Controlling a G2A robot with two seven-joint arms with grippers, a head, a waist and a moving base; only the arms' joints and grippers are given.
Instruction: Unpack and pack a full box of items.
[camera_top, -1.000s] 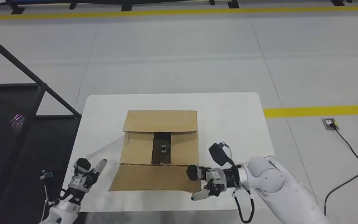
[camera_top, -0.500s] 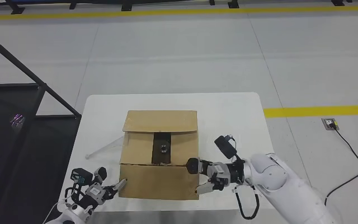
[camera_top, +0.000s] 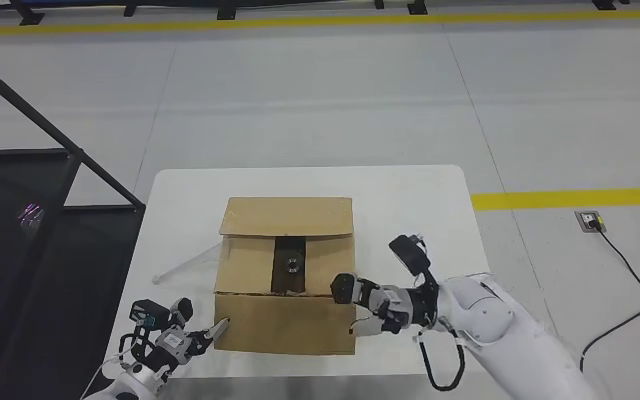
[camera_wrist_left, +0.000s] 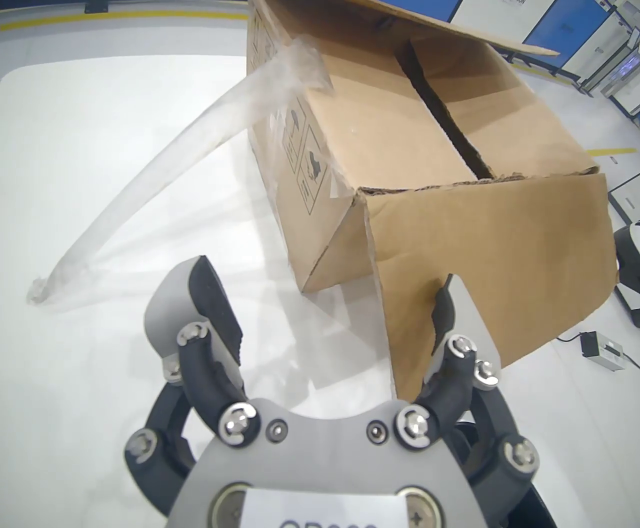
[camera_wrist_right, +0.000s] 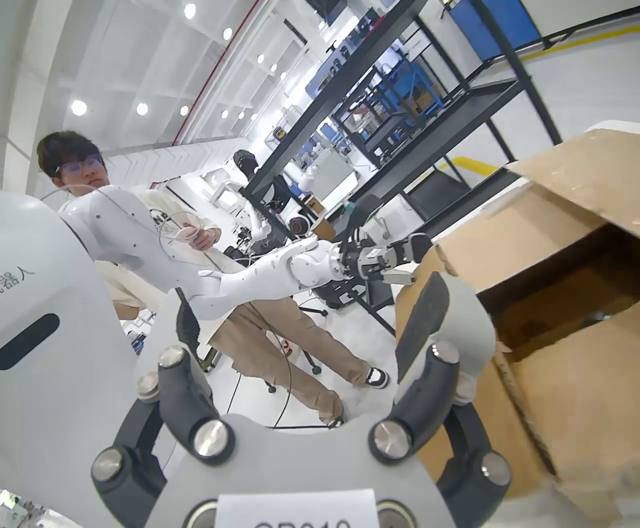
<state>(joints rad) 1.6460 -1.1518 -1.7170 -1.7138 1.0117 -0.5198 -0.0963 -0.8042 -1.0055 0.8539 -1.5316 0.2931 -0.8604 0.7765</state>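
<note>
Left gripper (camera_wrist_left: 325, 280) open, apparently straddling the left end of the near flap (camera_wrist_left: 490, 280); right gripper (camera_top: 352, 305) open at its right end. Box (camera_top: 285, 240) sits mid-table (camera_top: 430, 200), and the flap hangs down its front wall with its long axis running from one gripper to the other.

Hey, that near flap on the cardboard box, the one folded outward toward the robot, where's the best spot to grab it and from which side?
Probably its free side edge near a lower corner, coming in from the end. The near flap is a thin sheet angled away from the box wall, so open jaws can straddle it, as the left gripper does.
</note>
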